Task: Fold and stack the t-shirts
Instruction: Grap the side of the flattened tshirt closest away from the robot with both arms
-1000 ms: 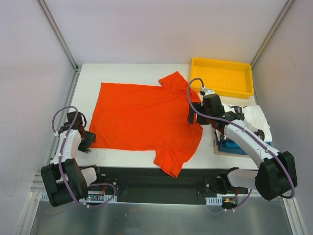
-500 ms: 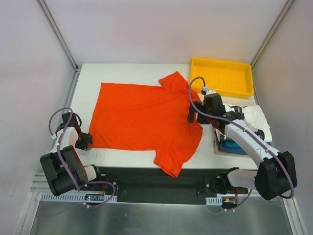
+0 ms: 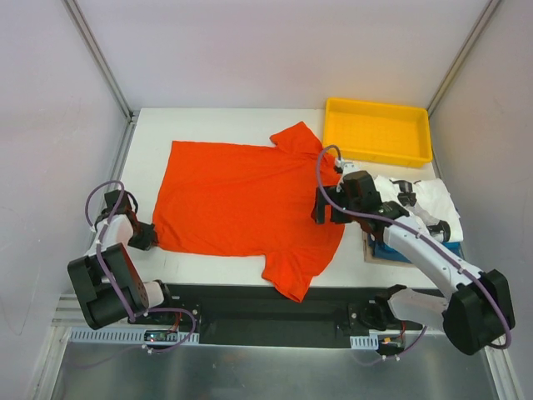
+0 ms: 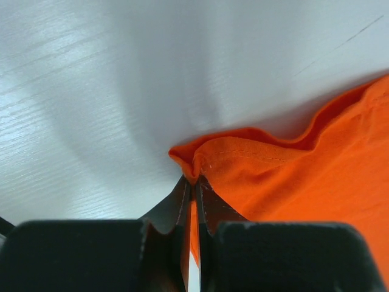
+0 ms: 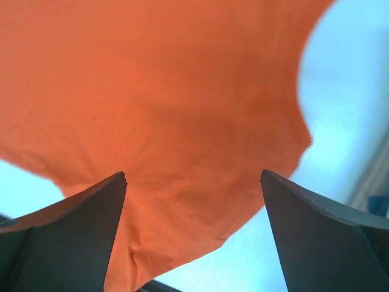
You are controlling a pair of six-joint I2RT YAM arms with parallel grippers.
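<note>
Pinches a bunched hem corner of the orange-red t-shirt (image 4: 292,182) between the pressed-together jaws of the left gripper (image 4: 193,182) at the near left of the desk (image 3: 216,121). Holds the right gripper (image 5: 193,175) with jaws spread wide over the same shirt's right edge, the cloth lying flat across the middle of the desk with one sleeve reaching over the near edge. Shows, farther right, a white t-shirt (image 3: 426,198) and a blue t-shirt (image 3: 398,250) heaped together outside the yellow tray (image 3: 379,133), which stands at the far right corner just beyond the other sleeve.

Beyond the orange shirt (image 3: 241,200) the table (image 3: 216,121) lies bare; yellow tray (image 3: 379,133) fills far-right corner.
</note>
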